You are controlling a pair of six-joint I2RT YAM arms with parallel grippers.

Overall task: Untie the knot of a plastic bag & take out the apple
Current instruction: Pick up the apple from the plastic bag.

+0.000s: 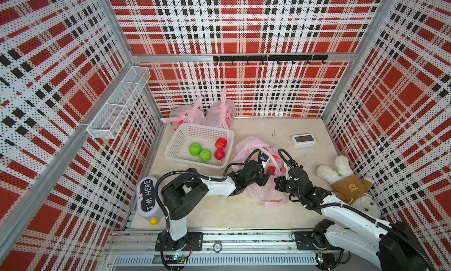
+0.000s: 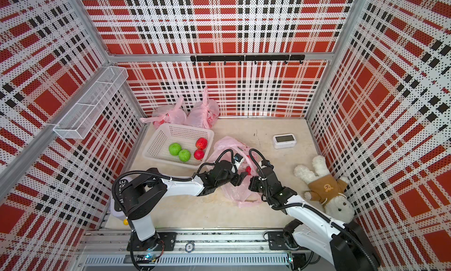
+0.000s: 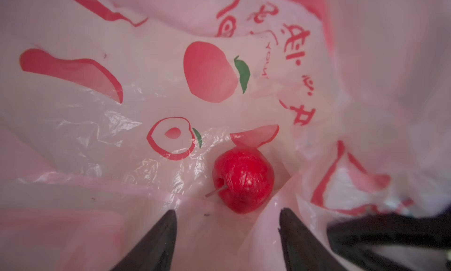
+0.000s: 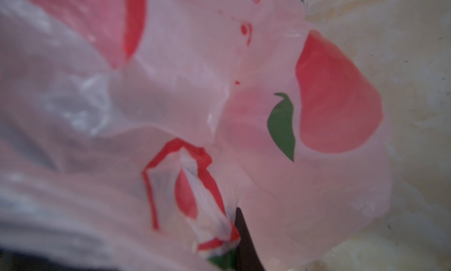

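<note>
Apple lay just beyond the left gripper, whose jaws stood spread and empty, its stem lying across the line of approach. Both were inside the plastic bag. The right gripper, farther off, was clamped on bunched bag plastic.

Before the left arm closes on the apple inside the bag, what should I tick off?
1. Knot undone: ok; pink bag lies open.
2. Open left gripper: ok; fingers spread.
3. Aim at apple: ok; it sits just ahead of the gap.
4. Hold by right gripper on bag edge: ok.
5. Film between fingers and apple: cannot tell.
6. Room in basket: ok.
</note>
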